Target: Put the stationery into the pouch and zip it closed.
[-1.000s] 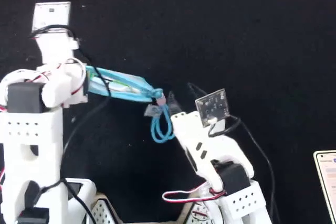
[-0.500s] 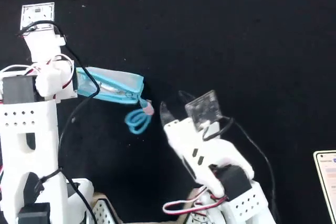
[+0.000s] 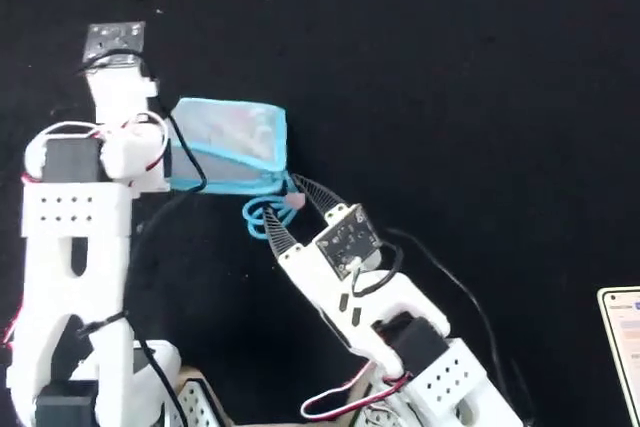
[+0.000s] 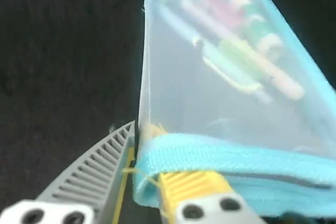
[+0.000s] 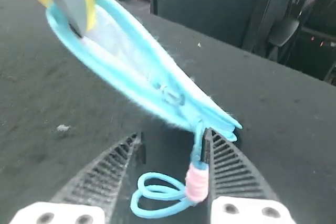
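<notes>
The light blue mesh pouch (image 3: 235, 142) hangs off the table with its broad face up, and my left gripper (image 3: 170, 162) is shut on its left end. In the left wrist view the pouch (image 4: 210, 103) is pinched between a grey finger and a yellow-padded one, with several pens (image 4: 247, 61) inside. My right gripper (image 3: 293, 215) stands open at the pouch's lower right corner. The blue zipper cord (image 5: 157, 192) with its pink bead (image 5: 197, 181) hangs between the fingers of the right gripper (image 5: 173, 145), against one of them. The zipper line (image 5: 136, 61) looks closed.
The table is covered in black cloth (image 3: 480, 127). A phone with a lit screen lies at the right edge. The left arm's black cable (image 3: 185, 152) crosses the pouch's left end. Both arm bases stand along the near edge.
The left arm turned the pouch broad face up. The right gripper moved off the zipper pull, then came back open around the cord.
</notes>
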Robot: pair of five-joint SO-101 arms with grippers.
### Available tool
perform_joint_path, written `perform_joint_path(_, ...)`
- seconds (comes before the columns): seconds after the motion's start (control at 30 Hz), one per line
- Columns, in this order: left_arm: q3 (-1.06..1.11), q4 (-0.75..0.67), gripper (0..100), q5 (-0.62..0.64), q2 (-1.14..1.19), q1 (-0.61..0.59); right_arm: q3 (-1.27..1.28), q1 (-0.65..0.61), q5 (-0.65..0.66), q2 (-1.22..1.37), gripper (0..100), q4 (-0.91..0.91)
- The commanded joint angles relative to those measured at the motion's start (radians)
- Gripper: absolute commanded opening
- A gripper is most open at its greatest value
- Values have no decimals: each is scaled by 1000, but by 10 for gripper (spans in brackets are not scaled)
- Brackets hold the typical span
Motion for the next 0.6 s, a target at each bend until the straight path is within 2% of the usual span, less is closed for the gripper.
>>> perform_joint_path(0.0, 4, -9, 30, -5, 2, -84, 4, -11, 12, -4, 173, -61)
perform_joint_path(0.57, -18, -6, 30, 0, 2, -99, 1, -5, 68, -1, 172, -29)
